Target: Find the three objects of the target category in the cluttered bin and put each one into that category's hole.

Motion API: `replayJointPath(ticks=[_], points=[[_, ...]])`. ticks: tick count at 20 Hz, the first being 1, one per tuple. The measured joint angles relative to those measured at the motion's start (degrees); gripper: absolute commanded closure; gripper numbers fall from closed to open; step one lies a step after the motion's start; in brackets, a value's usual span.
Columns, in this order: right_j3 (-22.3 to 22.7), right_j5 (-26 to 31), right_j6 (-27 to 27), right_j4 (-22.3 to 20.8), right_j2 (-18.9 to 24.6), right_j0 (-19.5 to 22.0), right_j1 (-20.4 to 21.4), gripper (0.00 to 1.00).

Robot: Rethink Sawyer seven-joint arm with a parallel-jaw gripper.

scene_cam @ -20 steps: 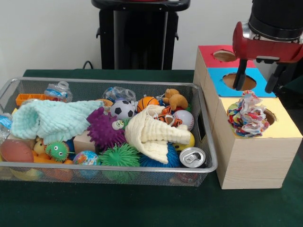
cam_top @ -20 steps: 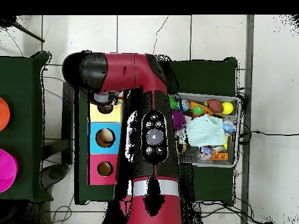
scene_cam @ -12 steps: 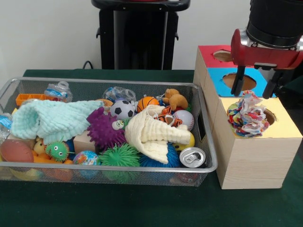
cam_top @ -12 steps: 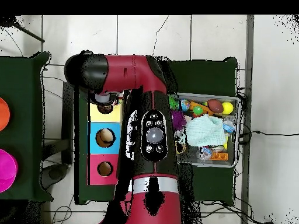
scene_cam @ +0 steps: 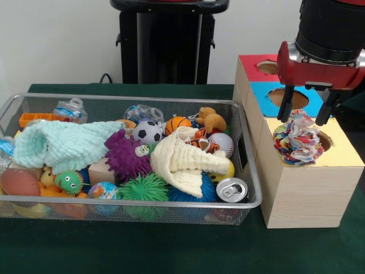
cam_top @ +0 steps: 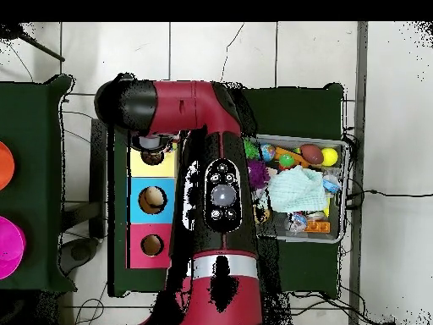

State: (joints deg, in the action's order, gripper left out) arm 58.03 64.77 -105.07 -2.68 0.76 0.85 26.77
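A multicoloured rag bundle lies on the yellow top of the wooden sorting box, beside the yellow hole. My gripper hangs open just above the bundle, one finger on either side of its top, holding nothing. A mint cloth and a cream cloth lie in the wire bin. In the overhead view my arm hides the gripper above the yellow section.
The box also has a blue section and a red section, each with a hole. The bin holds balls, spiky toys, a can and plastic bottles. The box stands close against the bin's right end.
The gripper has come down a little and shifted slightly left, closer to the rag bundle. The bundle and the bin's contents have not moved.
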Motion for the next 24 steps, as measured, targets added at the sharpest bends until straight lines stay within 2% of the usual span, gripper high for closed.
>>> replayJointPath(ticks=[19,20,24], points=[[0.0,-2.2,0.0,-0.2,0.0,0.0,-1.2,0.0],[0.0,-2.3,0.0,-0.3,0.0,0.0,-1.3,1.0],[0.0,-2.4,0.0,-0.4,0.0,0.0,-1.4,1.0]])
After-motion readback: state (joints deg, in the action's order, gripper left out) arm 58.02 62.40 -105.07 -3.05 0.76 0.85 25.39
